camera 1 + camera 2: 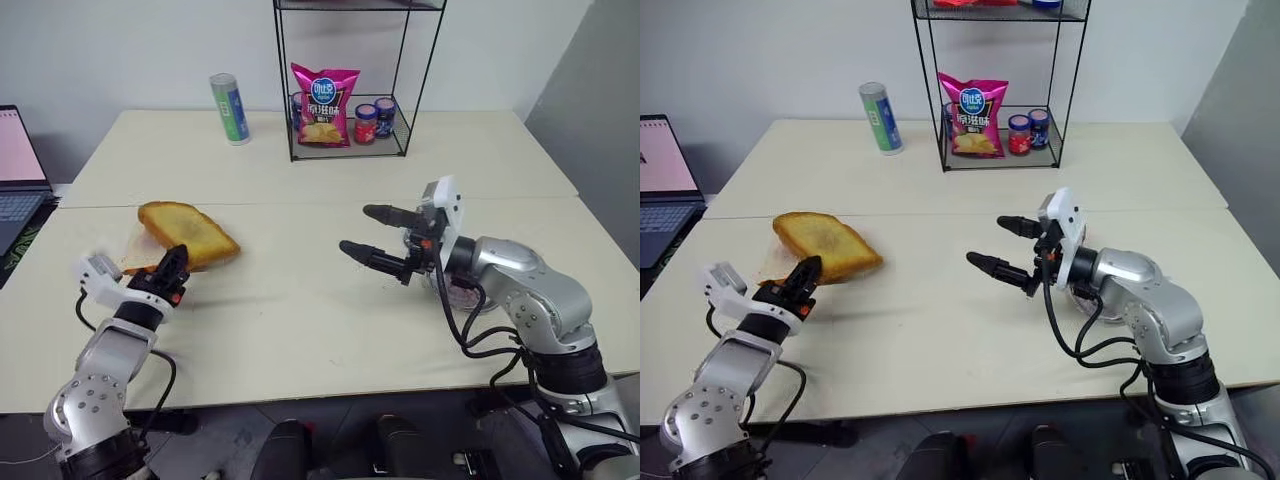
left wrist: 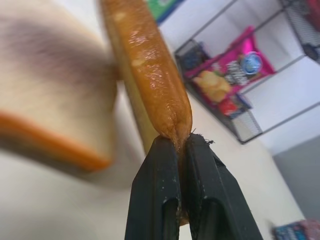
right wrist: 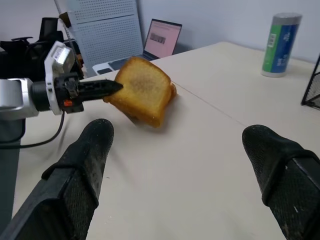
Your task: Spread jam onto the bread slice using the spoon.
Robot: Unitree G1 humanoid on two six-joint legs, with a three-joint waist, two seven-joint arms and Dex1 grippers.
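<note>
My left gripper (image 1: 175, 262) is shut on the near edge of the bread slice (image 1: 190, 232), a golden-brown toasted square. The slice is tilted and held a little above the table at the left. In the left wrist view the black fingers (image 2: 155, 195) pinch the crust of the bread slice (image 2: 155, 75). A paler slice (image 1: 135, 258) lies on the table just under it. My right gripper (image 1: 357, 229) hovers open over the table's middle right, pointing left toward the bread, with nothing between its fingers. The spoon is out of view. A steel plate (image 1: 470, 298) with a dark reddish smear sits partly hidden under my right wrist.
A black wire rack (image 1: 345, 150) at the table's back holds a pink chip bag (image 1: 323, 105) and three small jars (image 1: 375, 120). A green and blue can (image 1: 230, 108) stands to its left. A laptop (image 1: 20, 170) sits off the table's left edge.
</note>
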